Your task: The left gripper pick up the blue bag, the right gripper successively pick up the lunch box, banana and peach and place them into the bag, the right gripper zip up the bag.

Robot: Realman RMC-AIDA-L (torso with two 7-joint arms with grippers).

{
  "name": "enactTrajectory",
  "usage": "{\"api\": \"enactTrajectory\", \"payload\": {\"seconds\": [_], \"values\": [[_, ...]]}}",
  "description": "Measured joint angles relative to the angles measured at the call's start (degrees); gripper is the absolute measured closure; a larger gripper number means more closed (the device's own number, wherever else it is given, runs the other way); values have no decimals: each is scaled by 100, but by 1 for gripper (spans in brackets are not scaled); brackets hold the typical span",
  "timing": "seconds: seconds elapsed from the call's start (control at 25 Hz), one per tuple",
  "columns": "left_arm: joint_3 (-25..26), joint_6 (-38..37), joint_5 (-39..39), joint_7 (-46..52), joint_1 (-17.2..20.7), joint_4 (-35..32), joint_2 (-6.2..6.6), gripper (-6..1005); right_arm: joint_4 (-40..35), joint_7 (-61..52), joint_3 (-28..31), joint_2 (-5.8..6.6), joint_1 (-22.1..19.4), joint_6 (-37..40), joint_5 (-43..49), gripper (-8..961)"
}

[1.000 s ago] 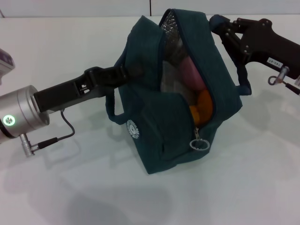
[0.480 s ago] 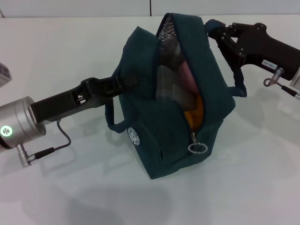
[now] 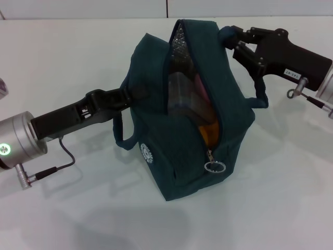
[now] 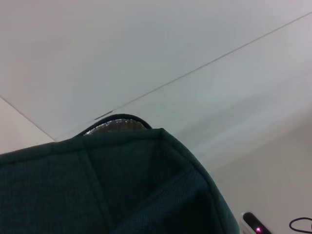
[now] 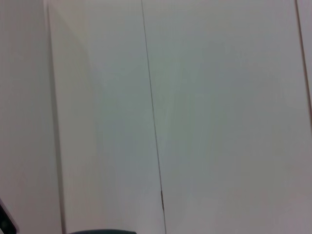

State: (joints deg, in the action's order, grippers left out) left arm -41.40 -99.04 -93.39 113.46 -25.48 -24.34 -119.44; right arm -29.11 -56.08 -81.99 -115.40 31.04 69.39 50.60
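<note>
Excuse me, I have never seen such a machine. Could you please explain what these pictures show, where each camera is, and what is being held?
This is a robot with two arms, and each arm ends in a gripper. The large picture comes from a camera on its head, looking down at a white table. The other two come from cameras on the wrists: the left one sees the top edge of the bag up close, the right one almost only white surface.

On the table stands a blue bag. Its zipper is open, with the ring pull at the near end. Inside, pink and orange things show, partly hidden. The left gripper holds the bag's side. The right gripper is at the bag's far top corner, near the strap.
</note>
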Motion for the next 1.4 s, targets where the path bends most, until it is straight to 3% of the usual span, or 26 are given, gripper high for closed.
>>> {"api": "enactTrajectory", "payload": {"seconds": [0.16,0.56,0.8,0.92,1.12,1.4], "values": [[0,0,0,0,3,0,0,952,20,-31,-28,0,23,-121,72,802],[33,0,20,0,50,0,0,952,-3,-15,-13,19,-97,53,106,390],[36,45,29,0,43,0,0,952,-96,360,370,24,-494,914,65,209],[36,47,41,0,46,0,-1,952,-86,665,508,107,-672,1826,144,125],[35,55,44,0,45,0,6,952,-118,854,488,237,-684,2888,1328,83],[36,61,45,18,90,0,9,952,-107,835,497,150,-767,2887,3017,87]]}}
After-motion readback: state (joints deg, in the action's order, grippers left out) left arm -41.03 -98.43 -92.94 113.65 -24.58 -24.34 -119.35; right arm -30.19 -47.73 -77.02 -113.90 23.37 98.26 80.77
